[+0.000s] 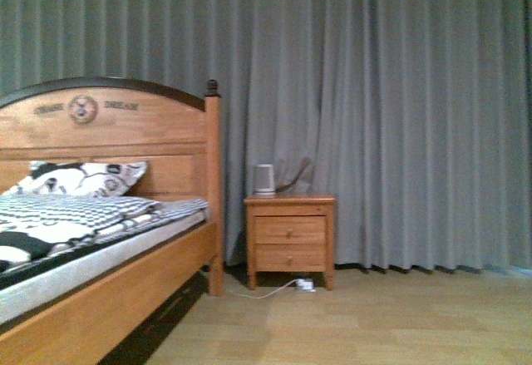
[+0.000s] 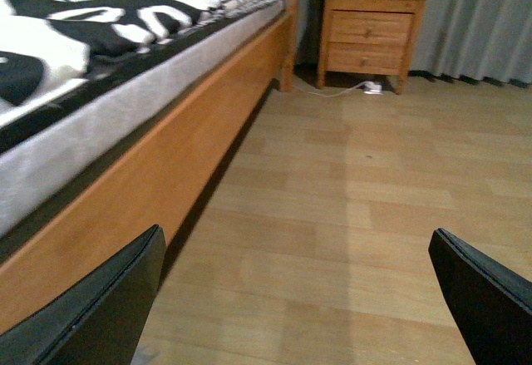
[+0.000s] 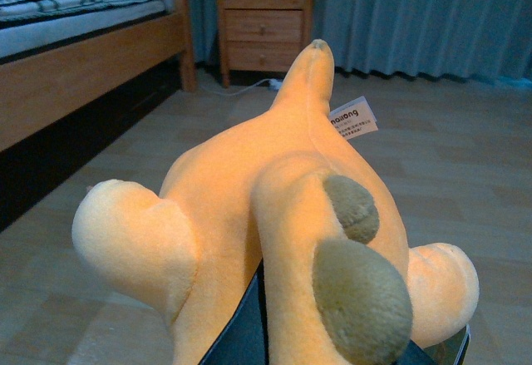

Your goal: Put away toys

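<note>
One orange plush toy (image 3: pixel 249 207) (soft, rounded, one white tag (image 3: pixel 351 120)) pinched by right end effector (image 3: pixel 349 344); left end effector (image 2: pixel 291 307) spread, empty

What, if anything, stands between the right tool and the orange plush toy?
Nothing visible does. The orange plush toy already sits gripped in the right tool, whose dark fingers show under it.

Nightstand (image 1: pixel 289 232): curtain (image 1: pixel 399 91) behind it. Bed (image 1: pixel 108 298) just left of nightstand; pillow (image 1: pixel 79 178) on bed, at headboard (image 1: pixel 108 124). Canister (image 1: pixel 264 179) on nightstand top. Cable (image 1: pixel 266 292) on floor (image 1: pixel 374 323) at nightstand foot. Plush (image 3: pixel 274 207) before nightstand, well apart.
</note>
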